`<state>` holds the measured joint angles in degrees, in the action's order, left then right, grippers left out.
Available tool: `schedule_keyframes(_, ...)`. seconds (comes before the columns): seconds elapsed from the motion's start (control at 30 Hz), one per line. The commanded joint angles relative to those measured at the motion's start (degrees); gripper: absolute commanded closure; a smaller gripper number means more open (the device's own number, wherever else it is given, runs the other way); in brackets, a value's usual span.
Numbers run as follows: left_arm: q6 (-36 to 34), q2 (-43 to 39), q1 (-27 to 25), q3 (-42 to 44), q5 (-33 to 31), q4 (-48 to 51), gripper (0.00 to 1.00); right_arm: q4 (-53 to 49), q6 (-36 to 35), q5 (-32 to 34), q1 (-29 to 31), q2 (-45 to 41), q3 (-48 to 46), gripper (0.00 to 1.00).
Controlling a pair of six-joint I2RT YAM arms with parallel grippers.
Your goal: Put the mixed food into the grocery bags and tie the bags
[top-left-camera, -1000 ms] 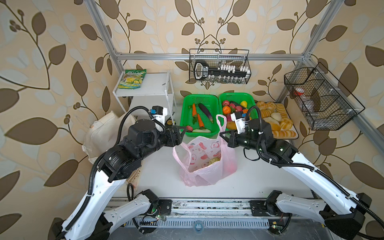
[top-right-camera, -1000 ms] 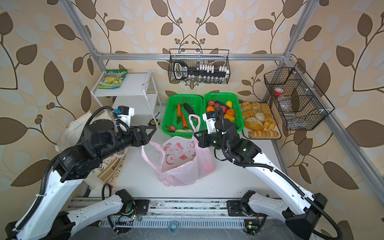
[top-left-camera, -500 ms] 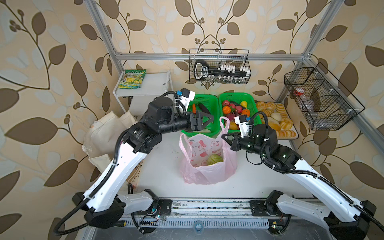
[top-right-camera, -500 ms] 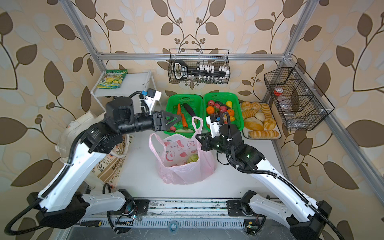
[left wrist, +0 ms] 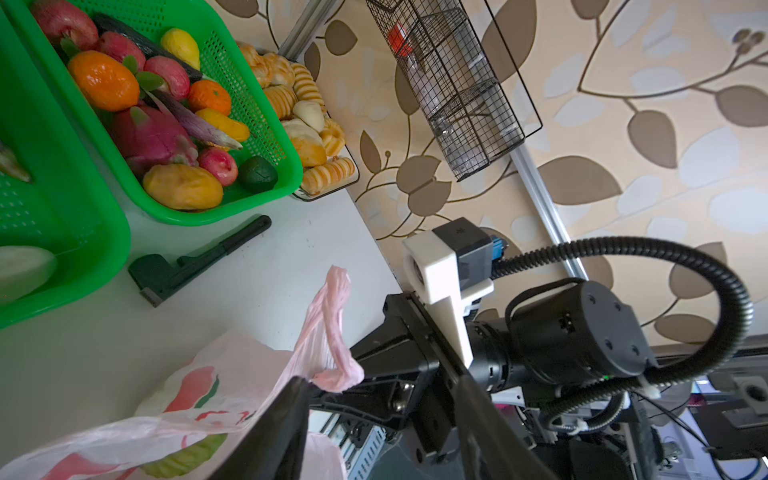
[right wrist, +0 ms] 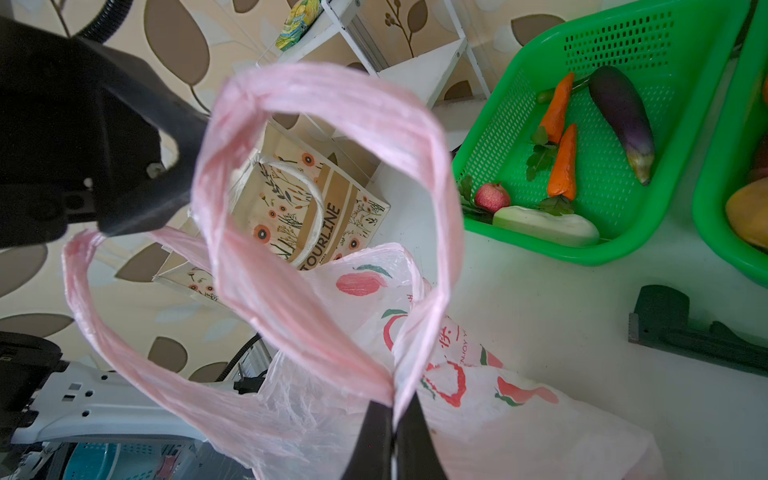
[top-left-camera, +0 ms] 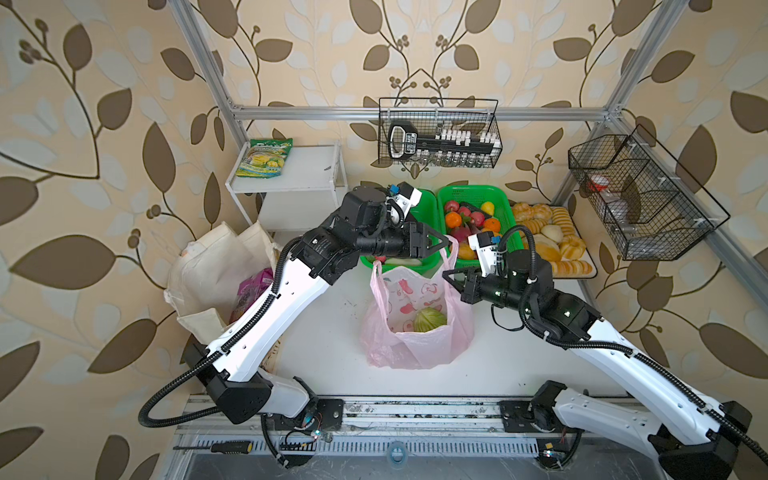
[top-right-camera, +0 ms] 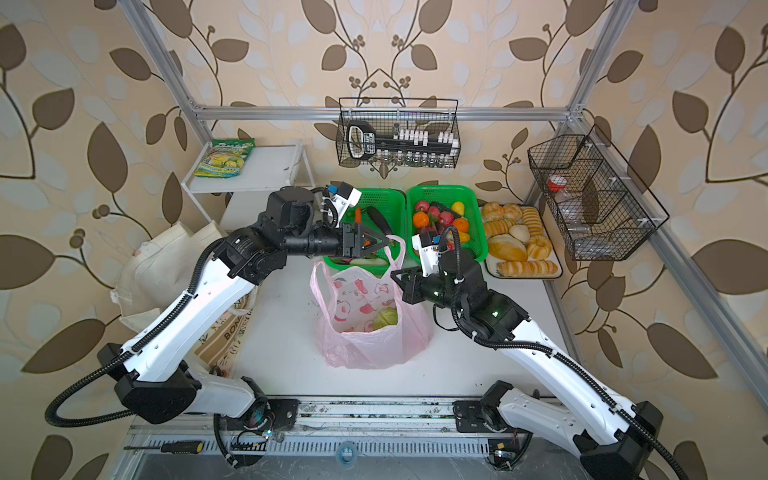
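pink plastic bag (top-left-camera: 415, 345) mid-table, just near of the green baskets (top-left-camera: 473, 190), green cabbage (top-left-camera: 430, 320) inside, right gripper (right wrist: 392, 409) clenched on one handle loop (right wrist: 332, 95) — left gripper (top-right-camera: 386, 241) jaws apart at that loop's top

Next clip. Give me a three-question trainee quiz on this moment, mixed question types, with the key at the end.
1. True or false: the green cabbage lies inside the pink bag.
2. The right tool is: A) open and empty; B) shut on a handle of the bag; C) out of view.
3. Fill in: the yellow-green snack packet lies on the white ____.
Key: 1 true; 2 B; 3 shelf.
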<state>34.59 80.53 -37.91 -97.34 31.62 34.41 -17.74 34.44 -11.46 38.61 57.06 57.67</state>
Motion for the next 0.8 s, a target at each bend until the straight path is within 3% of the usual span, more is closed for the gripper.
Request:
schedule_keyframes(0.0, 0.1, 1.3, -0.5, -1.4, 2.6, -3.9, 0.59, 1.5, -0.6, -1.6, -0.1, -0.6, -0.7, 0.96)
schedule_keyframes(0.27, 2.1, 3.1, -0.6, 0.3, 0.5, -6.2, 0.62, 1.0, -1.4, -3.0, 0.2, -1.2, -1.1, 0.95)
schedule_keyframes(0.33, 2.1, 3.2, -0.6, 0.6, -0.3, -6.0, 0.57, 1.1, -1.4, -2.8, 0.2, -1.5, -1.4, 0.95)
schedule_keyframes(0.43, 1.6, 3.3, -0.7, 0.9, 0.3, -6.9, 0.76, 1.2, -1.7, -3.0, 0.2, -1.9, -1.4, 0.95)
schedule_keyframes(0.5, 1.6, 3.5, -0.7, 0.9, 0.1, -7.1, 0.78, 1.1, -1.9, -3.6, 0.2, -1.9, -1.3, 0.95)
schedule_keyframes(0.6, 1.4, 3.0, -0.7, 1.0, 0.0, -8.0, 1.00, 0.3, -3.1, -3.7, 0.2, -2.0, -1.0, 0.91)
schedule_keyframes(0.77, 1.8, -0.1, -0.7, 0.9, 3.5, -10.0, 1.00, -1.7, -6.0, -3.3, -1.4, -5.2, -2.2, 0.83)
